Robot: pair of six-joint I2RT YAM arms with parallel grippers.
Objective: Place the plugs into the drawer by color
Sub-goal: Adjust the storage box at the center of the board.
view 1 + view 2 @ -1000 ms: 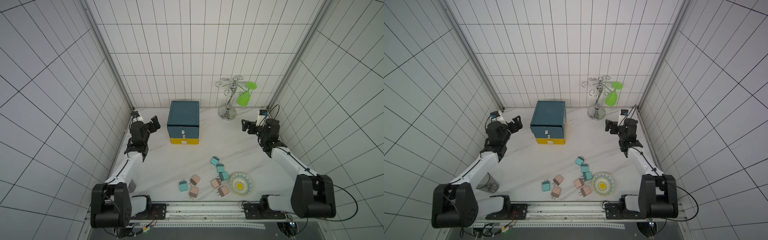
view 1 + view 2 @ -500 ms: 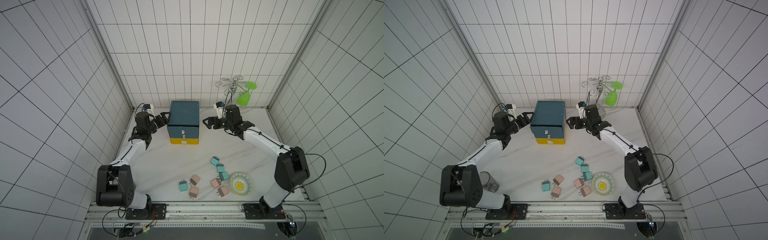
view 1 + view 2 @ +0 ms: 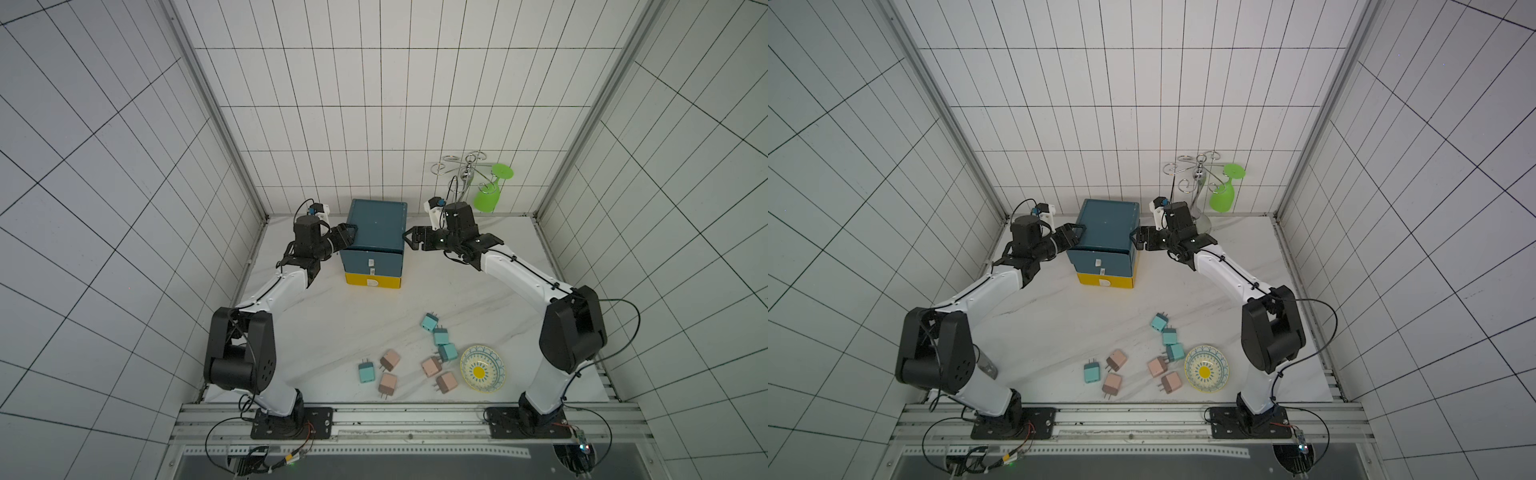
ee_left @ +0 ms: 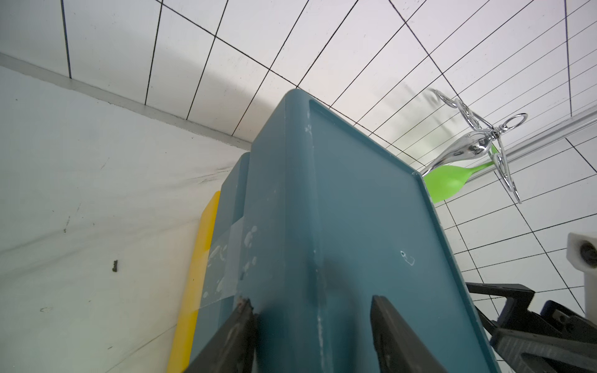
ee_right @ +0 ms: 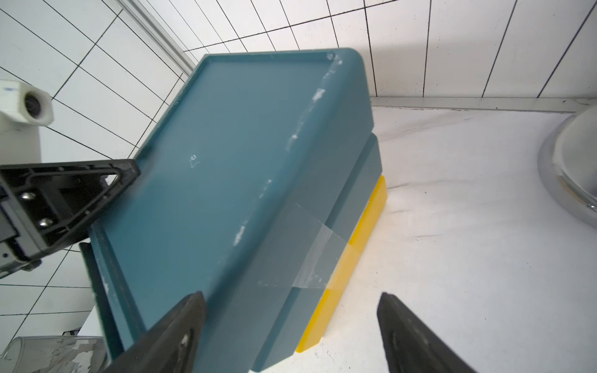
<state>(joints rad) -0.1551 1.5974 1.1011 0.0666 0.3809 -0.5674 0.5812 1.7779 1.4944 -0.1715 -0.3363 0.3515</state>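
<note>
Left claw [image 3: 350,233] straddles the teal drawer unit's [image 3: 376,224] top left edge, can't tell if it's pinching; right claw [image 3: 409,242] gapes at its right edge. Eight plugs [image 3: 440,336] lie on the near tabletop [image 3: 332,324]: four teal, four pinkish, beside one dish [image 3: 500,365]. Drawer insides are hidden.

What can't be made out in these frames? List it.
Drawers: closed fronts hide the insides in every view.
Left gripper: in the left wrist view it straddles the cabinet edge; clamped or not is unclear.
Plugs: seen only in both top views, too small for fine detail.
Cup: cut off by the right wrist view's edge.
</note>
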